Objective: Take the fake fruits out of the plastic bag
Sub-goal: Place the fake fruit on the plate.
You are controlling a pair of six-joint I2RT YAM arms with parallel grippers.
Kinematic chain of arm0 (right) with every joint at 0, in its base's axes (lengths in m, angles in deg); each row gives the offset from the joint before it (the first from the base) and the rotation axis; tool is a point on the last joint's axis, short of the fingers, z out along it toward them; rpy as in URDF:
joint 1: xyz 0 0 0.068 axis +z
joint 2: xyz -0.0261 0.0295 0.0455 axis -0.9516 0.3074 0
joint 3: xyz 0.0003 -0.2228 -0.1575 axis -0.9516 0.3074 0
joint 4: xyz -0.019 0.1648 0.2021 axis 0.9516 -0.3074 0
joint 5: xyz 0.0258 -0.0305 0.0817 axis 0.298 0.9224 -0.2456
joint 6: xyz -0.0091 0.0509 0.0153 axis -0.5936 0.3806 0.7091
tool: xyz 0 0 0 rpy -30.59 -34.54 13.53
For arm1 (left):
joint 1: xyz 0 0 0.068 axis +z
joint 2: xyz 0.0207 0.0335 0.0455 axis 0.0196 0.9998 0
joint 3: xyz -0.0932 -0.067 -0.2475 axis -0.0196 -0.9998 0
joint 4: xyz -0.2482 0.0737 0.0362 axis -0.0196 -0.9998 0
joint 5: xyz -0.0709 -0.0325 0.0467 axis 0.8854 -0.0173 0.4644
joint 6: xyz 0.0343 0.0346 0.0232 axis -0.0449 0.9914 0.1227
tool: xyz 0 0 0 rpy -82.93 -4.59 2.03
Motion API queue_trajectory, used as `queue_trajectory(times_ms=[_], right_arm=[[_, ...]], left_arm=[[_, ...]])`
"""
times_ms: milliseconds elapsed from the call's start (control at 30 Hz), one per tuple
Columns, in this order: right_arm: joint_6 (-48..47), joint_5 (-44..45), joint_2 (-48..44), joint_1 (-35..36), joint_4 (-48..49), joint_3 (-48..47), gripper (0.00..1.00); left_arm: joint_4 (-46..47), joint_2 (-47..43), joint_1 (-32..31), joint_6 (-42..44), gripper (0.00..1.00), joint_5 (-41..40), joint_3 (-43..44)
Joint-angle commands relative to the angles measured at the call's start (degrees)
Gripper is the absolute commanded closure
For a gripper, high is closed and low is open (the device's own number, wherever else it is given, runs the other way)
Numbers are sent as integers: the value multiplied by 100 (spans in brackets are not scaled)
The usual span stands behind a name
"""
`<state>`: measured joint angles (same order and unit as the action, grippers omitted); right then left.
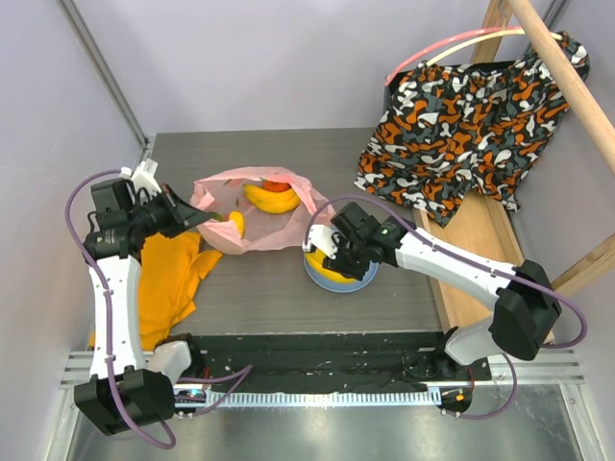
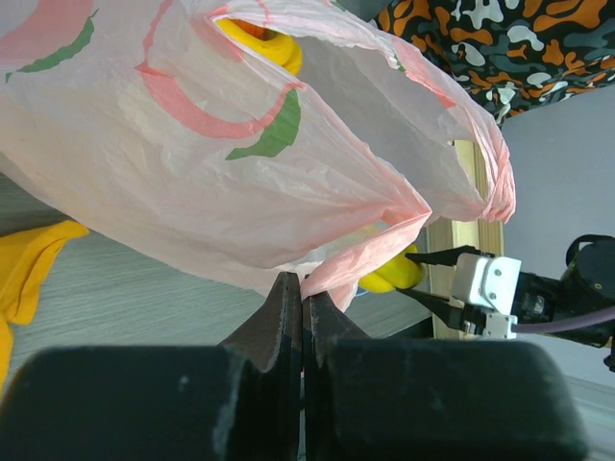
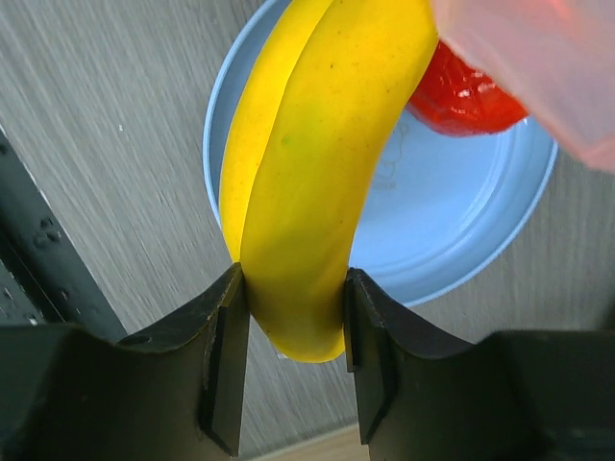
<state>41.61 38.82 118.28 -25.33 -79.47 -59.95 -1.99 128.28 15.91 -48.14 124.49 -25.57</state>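
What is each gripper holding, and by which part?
Left gripper is shut on the plastic bag, pinching a bunched strip of its edge. Right gripper holds the yellow banana bunch between its fingers near one end, over the light-blue plate.

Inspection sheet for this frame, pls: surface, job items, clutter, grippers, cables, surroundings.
Surface: grey wood-grain table, no damage seen.
Job's things: plastic bag lies open, banana bunch and small fruit inside; held banana above blue plate, red fruit over it, partly behind bag.
Clutter: orange cloth, left side.
Grippers: left gripper shut on plastic bag edge; right gripper shut on held banana.
Cables: purple cables loop off both arms, no snag seen.
Surroundings: patterned fabric on wooden frame, right; grey walls.
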Motion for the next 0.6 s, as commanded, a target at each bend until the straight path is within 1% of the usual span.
queue_trajectory(times_ms=[0,100,267,367,400,433,467,500,567], right_arm=[[662,-181,185,8,702,-6,98],[917,-111,422,8,852,3,97],[1058,-93,677,17,888,-23,92],[1155,-111,721,17,897,12,86],[1207,-102,712,17,862,12,61],[1312,-111,712,26,835,12,39],[1348,-128,695,26,800,-23,20],[1375,-172,686,26,661,-58,9],[1252,-462,660,26,432,-400,8]], left_arm=[[12,-179,86,69,100,-27,-64],[3,-231,103,78,100,-18,-91],[-6,-284,138,87,100,-36,-144],[-23,-319,147,78,100,-36,-179],[-23,-319,156,69,100,-27,-179],[-15,-328,156,69,100,-27,-187],[3,-311,156,69,100,-36,-196],[12,-302,156,61,100,-27,-196],[29,-267,165,43,100,-18,-179]])
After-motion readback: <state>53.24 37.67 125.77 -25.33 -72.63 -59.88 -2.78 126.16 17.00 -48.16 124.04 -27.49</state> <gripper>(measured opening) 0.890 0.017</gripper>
